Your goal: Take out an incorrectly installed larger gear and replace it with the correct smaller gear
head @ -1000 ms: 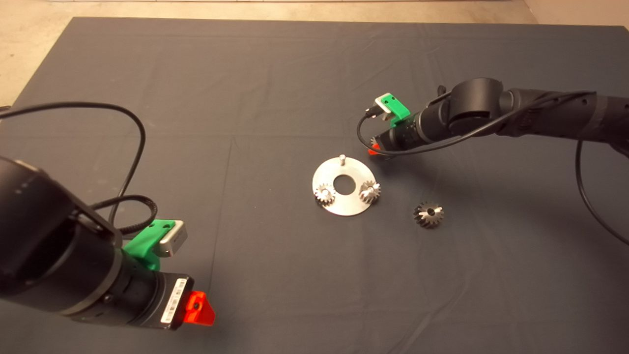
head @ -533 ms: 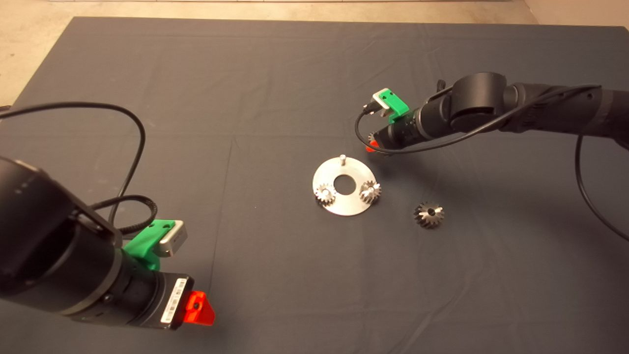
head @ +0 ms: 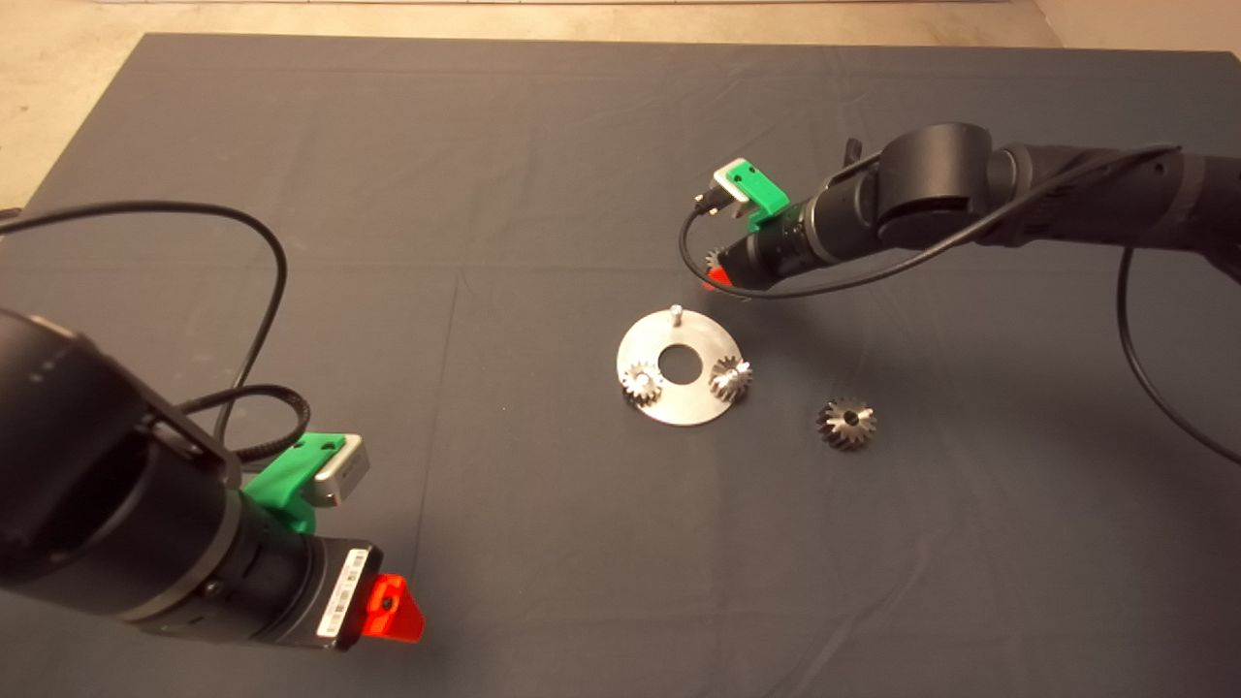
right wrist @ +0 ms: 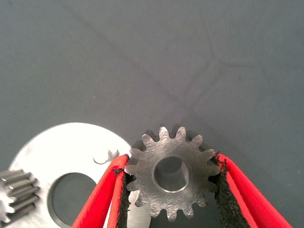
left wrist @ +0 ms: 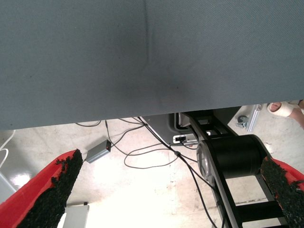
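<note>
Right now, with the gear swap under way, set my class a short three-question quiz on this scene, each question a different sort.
1. True or false: the right gripper holds the smaller gear.
2. How many gears sit on the round plate?
3. The larger gear lies: A on the plate, B on the mat beside it, C in the left gripper.

Key: 1 true; 2 two; 3 B.
</note>
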